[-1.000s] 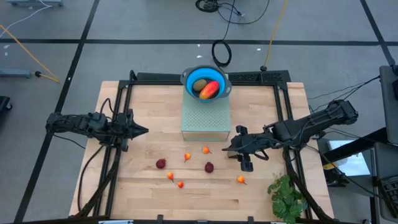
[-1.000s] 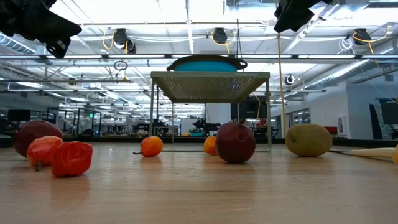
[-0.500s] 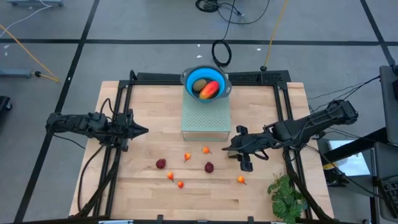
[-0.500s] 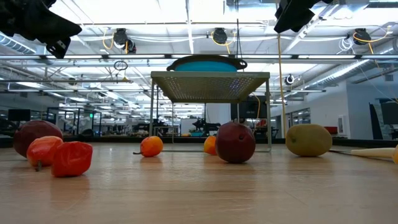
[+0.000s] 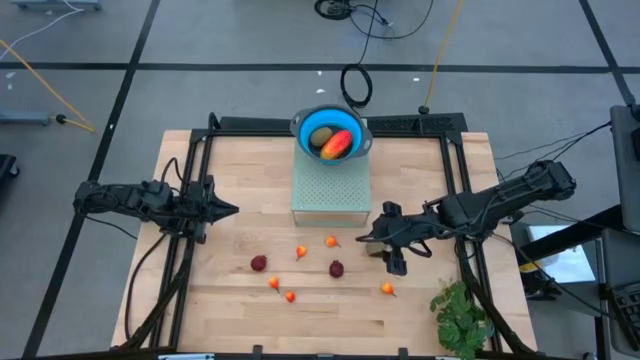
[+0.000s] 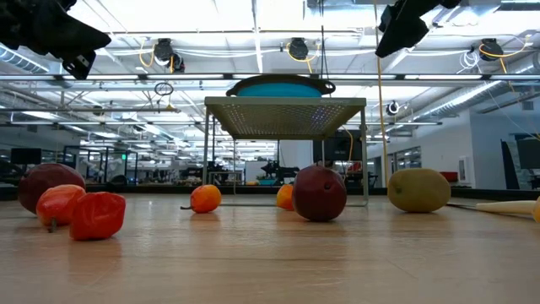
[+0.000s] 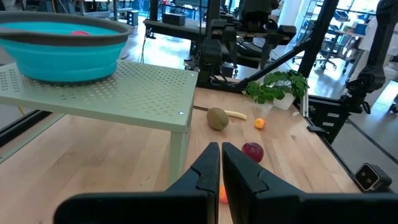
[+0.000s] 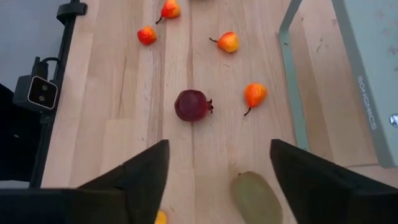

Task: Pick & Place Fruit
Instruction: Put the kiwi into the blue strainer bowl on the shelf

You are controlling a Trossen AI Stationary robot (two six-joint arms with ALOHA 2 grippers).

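A blue bowl (image 5: 308,120) on a pale green perforated stand (image 5: 331,190) holds the mango (image 5: 338,145) and a brown kiwi (image 5: 321,136). A second kiwi (image 8: 255,196) lies on the table, and my right gripper (image 8: 217,180) hangs open above it, clear of it, its fingers either side. Two dark-red balls (image 5: 259,263) (image 5: 337,268) and several tiny orange-red fruits (image 5: 301,252) lie on the wood in front of the stand. My left gripper (image 5: 234,210) waits shut at the table's left, above the wood, pointing toward the stand.
A green leafy bunch (image 5: 460,315) lies at the near right corner. A slim pale-handled knife (image 6: 504,206) rests on the table beside the kiwi. The stand's thin legs (image 6: 207,152) leave a gap under its top. Black frame rails (image 5: 185,180) run along both table sides.
My right gripper's fingers have spread wider while it stays above the kiwi. The fruit on the table and in the bowl has not moved.
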